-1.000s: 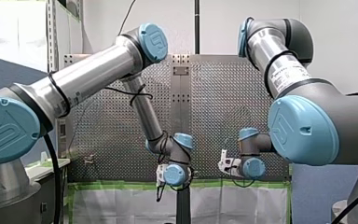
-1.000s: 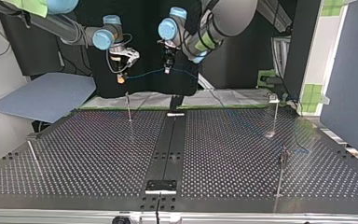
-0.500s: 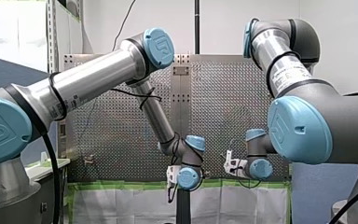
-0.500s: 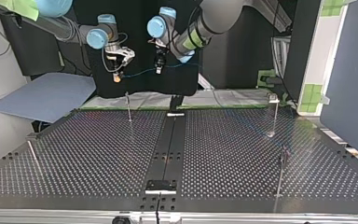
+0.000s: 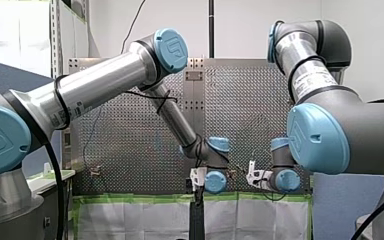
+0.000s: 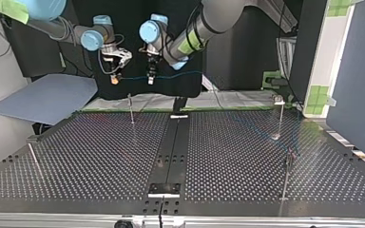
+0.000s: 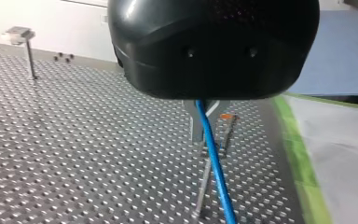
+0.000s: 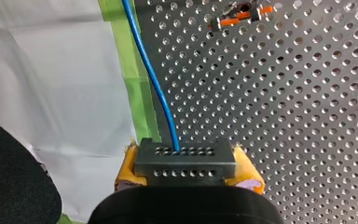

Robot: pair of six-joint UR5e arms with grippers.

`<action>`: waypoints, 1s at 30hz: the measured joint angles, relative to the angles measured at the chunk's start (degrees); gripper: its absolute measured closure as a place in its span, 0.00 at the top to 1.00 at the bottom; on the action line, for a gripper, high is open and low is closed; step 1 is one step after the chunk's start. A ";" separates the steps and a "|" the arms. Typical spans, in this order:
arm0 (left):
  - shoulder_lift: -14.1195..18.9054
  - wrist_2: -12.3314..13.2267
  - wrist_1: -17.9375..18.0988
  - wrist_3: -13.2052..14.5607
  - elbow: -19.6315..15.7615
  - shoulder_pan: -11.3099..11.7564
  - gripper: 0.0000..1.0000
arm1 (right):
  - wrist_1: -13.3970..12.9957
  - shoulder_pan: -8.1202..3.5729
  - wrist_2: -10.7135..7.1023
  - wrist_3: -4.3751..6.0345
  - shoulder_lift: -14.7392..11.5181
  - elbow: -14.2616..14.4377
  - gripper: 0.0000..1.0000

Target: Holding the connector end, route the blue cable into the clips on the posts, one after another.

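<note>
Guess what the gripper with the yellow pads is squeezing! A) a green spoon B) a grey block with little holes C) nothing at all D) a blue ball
B: my right gripper's yellow pads clamp the holed grey connector, with the blue cable running out of it.

My left arm point(image 5: 105, 82) and my right arm point(image 5: 305, 65) were silver tubes with grey joints, light-blue caps point(image 5: 171, 47) and thin black cables point(image 5: 152, 96); my right gripper point(image 8: 189, 164) had yellow pads point(image 8: 250, 171).
</note>
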 joint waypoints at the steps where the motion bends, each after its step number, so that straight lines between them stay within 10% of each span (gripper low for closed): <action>1: 0.00 -0.03 0.00 -0.03 0.51 -0.02 0.00 | -0.10 -0.33 -0.67 0.00 0.00 0.00 0.00; 22: -5.91 0.78 -1.45 1.99 5.80 0.34 0.00 | -2.81 -4.55 -11.10 0.65 -0.10 -0.01 0.00; 30: -6.76 0.56 -0.56 2.81 7.97 0.62 0.00 | -3.77 -4.75 -12.36 0.47 -0.12 0.00 0.00</action>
